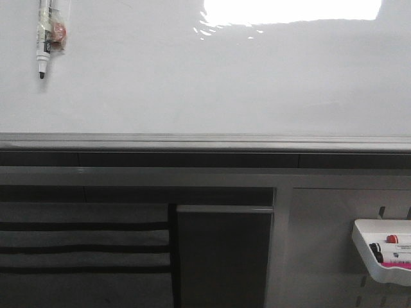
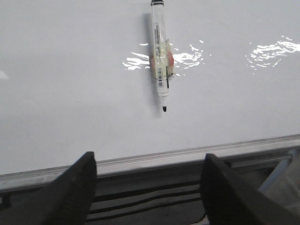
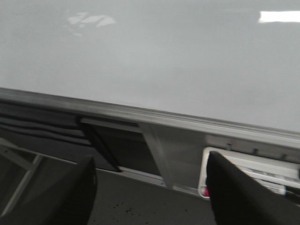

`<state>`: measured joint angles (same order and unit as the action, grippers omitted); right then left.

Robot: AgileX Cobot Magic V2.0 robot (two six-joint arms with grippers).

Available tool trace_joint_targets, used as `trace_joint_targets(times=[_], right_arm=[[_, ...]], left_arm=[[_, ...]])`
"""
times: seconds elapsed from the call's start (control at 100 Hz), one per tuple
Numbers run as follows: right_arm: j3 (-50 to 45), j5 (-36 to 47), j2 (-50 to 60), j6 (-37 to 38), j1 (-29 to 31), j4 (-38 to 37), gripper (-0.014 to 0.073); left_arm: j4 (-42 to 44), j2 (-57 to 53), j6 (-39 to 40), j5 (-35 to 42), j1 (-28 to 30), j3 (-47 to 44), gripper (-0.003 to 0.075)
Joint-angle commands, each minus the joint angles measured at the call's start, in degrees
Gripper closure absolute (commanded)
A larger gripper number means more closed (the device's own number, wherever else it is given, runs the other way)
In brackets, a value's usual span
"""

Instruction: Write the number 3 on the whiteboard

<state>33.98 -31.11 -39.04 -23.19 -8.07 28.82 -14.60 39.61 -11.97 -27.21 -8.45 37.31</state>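
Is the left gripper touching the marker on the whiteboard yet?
Apart. In the left wrist view the left gripper is open and empty, with bare whiteboard and its rail between the fingertips and the marker.

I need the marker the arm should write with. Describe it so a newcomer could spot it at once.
Start at the big glossy whiteboard filling the upper front view. Near its upper left corner a marker hangs on the board, black tip pointing down, with a taped clear wrap and a reddish spot around its barrel. Unlike the markers lying in the white tray at lower right, it sits on the board itself, alone.
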Motion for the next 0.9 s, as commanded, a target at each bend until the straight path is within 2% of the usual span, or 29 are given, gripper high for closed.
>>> trace_joint_targets(times=[0.0, 0.26, 0.5, 0.89], right_arm=[[2.1, 3.8, -1.0, -7.6, -2.7, 8.0, 0.0144], [2.5, 3.9, -2.2, -9.6, -13.1, 9.7, 0.0144], [2.5, 4.6, -2.2, -9.6, -15.9, 9.7, 0.0144], [2.5, 4.9, -2.2, -9.6, -15.9, 9.7, 0.0144]], left_arm=[[-1.4, 5.0, -0.2, 7.9, -2.5, 2.0, 0.0290], [-0.9, 19.2, -0.2, 22.7, -8.1, 2.7, 0.0303], [-0.9, 29.1, -0.2, 35.8, -8.2, 2.9, 0.0303], [-0.9, 39.7, -0.2, 36.8, -8.2, 9.5, 0.0303]])
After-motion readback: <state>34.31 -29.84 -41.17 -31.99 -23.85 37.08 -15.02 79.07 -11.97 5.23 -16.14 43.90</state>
